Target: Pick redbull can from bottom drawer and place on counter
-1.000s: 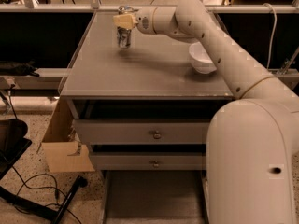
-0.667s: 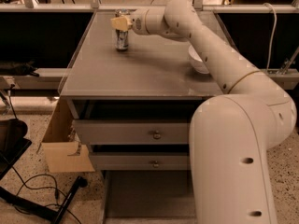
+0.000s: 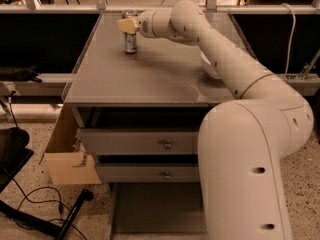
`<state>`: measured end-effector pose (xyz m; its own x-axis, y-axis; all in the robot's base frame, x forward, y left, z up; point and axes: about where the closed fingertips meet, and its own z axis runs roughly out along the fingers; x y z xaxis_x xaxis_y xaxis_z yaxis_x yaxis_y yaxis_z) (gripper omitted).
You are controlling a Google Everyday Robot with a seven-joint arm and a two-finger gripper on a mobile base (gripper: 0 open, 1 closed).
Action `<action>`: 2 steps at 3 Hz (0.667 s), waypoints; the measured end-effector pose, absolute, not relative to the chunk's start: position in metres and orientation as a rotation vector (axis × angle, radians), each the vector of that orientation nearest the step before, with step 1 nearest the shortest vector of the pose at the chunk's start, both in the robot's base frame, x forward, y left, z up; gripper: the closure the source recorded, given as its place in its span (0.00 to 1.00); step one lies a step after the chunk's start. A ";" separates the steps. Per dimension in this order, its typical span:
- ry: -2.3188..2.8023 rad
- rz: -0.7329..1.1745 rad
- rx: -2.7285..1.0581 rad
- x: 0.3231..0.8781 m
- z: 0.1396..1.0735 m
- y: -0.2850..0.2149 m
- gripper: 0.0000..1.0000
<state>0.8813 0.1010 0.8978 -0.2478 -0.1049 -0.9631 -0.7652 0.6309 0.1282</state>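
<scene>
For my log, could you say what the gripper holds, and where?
Cannot tell: the gripper sits at the upper part of the slim silver-grey metal can.

Redbull can [image 3: 130, 44]: slim, dark silvery-grey w/ shiny top, upright on counter [image 3: 150, 79], back-left part. Counter: flat matte grey, thin pale edge. Bottom drawer [image 3: 155, 209]: pulled open, grey floor showing. Gripper [image 3: 128, 25] at can's upper half.

No text is readable, not even on the can [image 3: 130, 44]. The gripper [image 3: 128, 25] sits at the can's top.
</scene>
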 end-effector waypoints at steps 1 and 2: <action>1.732 0.734 -0.712 0.881 0.898 0.101 0.58; 1.732 0.734 -0.712 0.881 0.898 0.101 0.34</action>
<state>0.8813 0.1011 0.8978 -0.2479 -0.1049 -0.9631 -0.7652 0.6309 0.1282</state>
